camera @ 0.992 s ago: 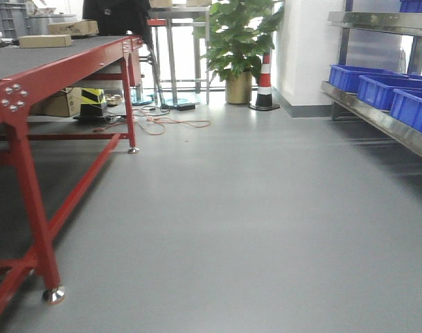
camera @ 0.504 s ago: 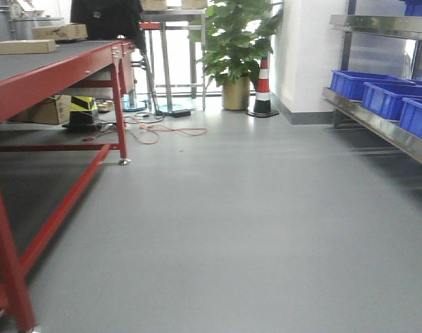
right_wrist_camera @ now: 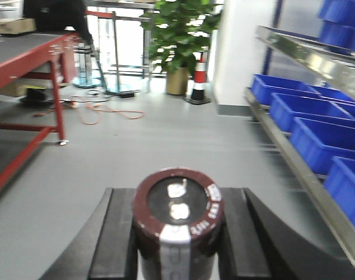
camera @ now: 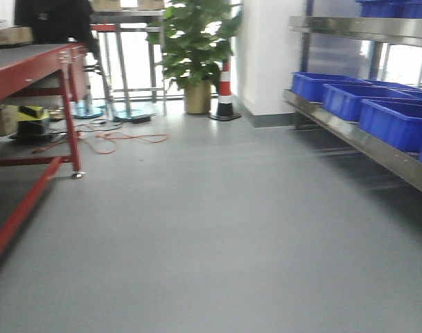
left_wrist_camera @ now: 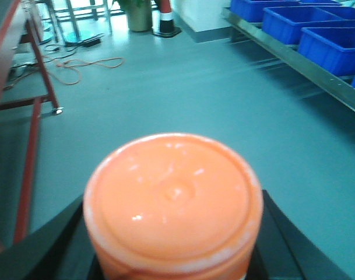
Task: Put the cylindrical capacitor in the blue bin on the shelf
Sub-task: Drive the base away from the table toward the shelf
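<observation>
Cylindrical capacitor (right_wrist_camera: 177, 224): upright between the two dark fingers (right_wrist_camera: 116, 233) of the right gripper, low in the middle of the right wrist view; dark body, light grey stripe turned to the camera, two pale terminals on the flat top; above open floor, well apart from the bins.
Left gripper (left_wrist_camera: 172, 251): jaws spread wide around the orange cylinder and closed on it, a dark finger showing at each side.
Orange cylinder (left_wrist_camera: 172, 198): upright in the left gripper, its smooth round top filling the lower half of the left wrist view.
Right gripper (right_wrist_camera: 177, 245): jaws narrow, pressed to both sides of the capacitor.
Red table (camera: 30, 68): far left in the front view, red frame, dark top.
Cardboard box (camera: 8, 35): lies on the table at the far end.
Orange cable (camera: 117, 141): loose loops on the floor near the table's far leg.
Potted plant (camera: 193, 41): leafy, in a gold-toned pot, at the back by the bright window.
Traffic cone (camera: 225, 87): red and white, just beside the plant, close to the white wall.
Floor (camera: 211, 229): plain grey, between table and shelf.
Shelf (camera: 363, 141): shiny steel, along the right side, two tiers visible.
Blue bins (camera: 398, 121): in a row on the lower tier, touching or nearly so; more on the upper tier at the top right edge.
</observation>
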Robot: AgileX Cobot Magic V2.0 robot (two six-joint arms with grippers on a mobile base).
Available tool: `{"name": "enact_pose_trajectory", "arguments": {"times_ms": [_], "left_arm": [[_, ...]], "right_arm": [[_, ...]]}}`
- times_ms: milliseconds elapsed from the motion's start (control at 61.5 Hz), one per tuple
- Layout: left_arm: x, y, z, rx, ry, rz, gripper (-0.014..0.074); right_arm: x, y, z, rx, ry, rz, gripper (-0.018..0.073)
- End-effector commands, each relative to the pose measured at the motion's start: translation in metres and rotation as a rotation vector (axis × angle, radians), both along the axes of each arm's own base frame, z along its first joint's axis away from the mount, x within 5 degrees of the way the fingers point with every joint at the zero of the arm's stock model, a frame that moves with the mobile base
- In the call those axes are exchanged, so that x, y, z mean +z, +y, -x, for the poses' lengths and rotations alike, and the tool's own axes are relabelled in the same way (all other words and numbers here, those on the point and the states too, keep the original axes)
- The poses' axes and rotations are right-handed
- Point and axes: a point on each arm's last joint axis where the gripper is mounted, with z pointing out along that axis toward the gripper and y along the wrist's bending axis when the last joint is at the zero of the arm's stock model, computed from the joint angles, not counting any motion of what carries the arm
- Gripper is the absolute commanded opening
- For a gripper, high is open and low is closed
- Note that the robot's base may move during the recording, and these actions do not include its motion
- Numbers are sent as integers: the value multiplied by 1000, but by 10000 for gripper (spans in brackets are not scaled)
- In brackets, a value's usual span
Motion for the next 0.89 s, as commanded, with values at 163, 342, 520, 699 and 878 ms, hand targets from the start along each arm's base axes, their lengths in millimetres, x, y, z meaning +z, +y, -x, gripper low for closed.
{"name": "enact_pose_trajectory", "arguments": {"times_ms": [163, 342, 520, 699, 878], "left_arm": [[2, -1, 0, -9, -23, 10, -111], [2, -1, 0, -9, -23, 10, -111], [2, -1, 0, -9, -23, 10, -111], [2, -1, 0, -9, -23, 10, -111], [2, -1, 0, -9, -23, 10, -111]], "right_arm": [[3, 0, 0, -4, -36, -1, -162], [3, 0, 0, -4, -36, -1, -162], [3, 0, 0, -4, -36, -1, -162], [3, 0, 0, -4, -36, -1, -162], [3, 0, 0, -4, -36, -1, -162]]}}
